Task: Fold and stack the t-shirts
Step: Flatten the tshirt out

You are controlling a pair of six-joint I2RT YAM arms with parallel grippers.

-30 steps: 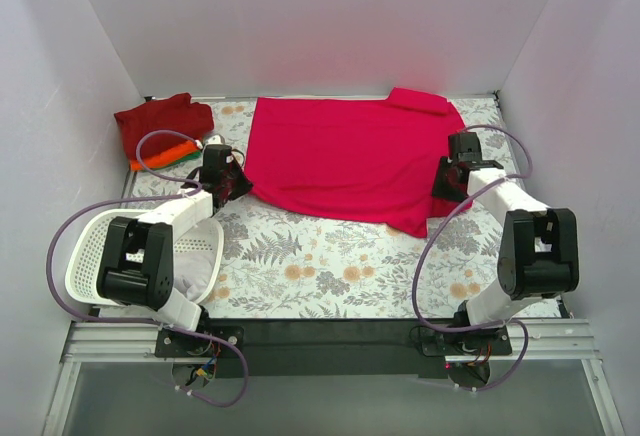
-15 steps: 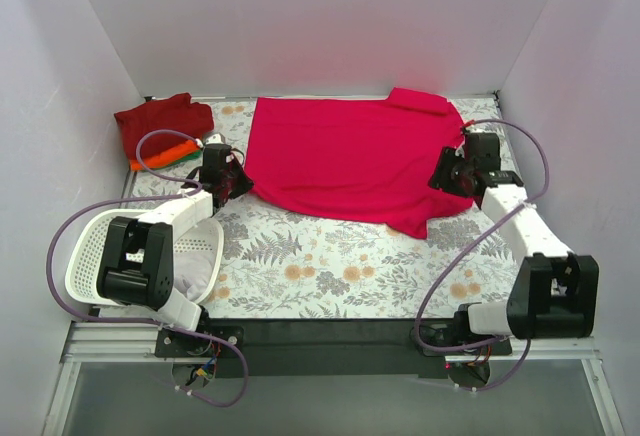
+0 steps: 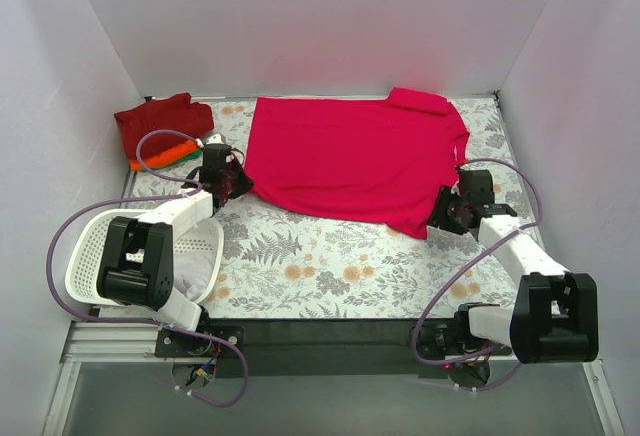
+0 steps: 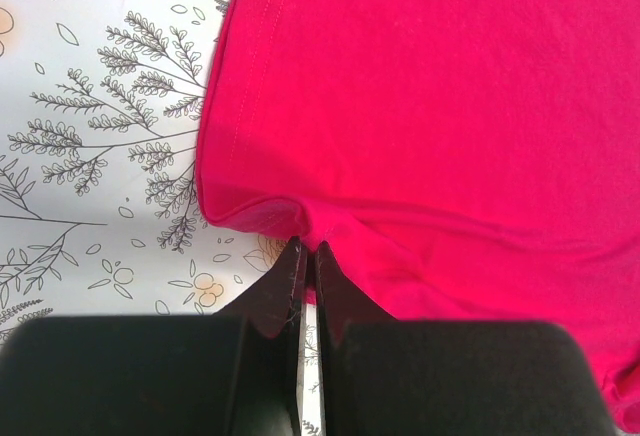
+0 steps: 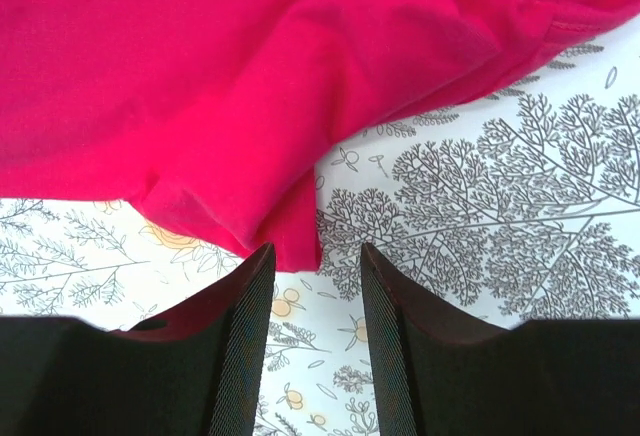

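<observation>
A bright pinkish-red t-shirt [image 3: 350,161] lies spread flat at the back middle of the table. My left gripper [image 3: 238,184] is shut on its near left edge, a pinch of the cloth [image 4: 430,106] held between the tips [image 4: 308,251]. My right gripper [image 3: 437,218] is open just short of the shirt's near right corner [image 5: 290,241], its jaws apart, low over the table, with nothing between them. A folded dark red t-shirt [image 3: 160,121] lies on an orange one [image 3: 158,161] at the back left, with a sliver of green beside them.
A white lattice basket [image 3: 88,246] with pale cloth inside stands at the near left beside the left arm. White walls close in the back and both sides. The table has a floral cover [image 3: 330,266].
My right gripper has moved from the shirt's right edge toward the near side, down to the shirt's near right corner. The left gripper and the shirt have stayed put.
</observation>
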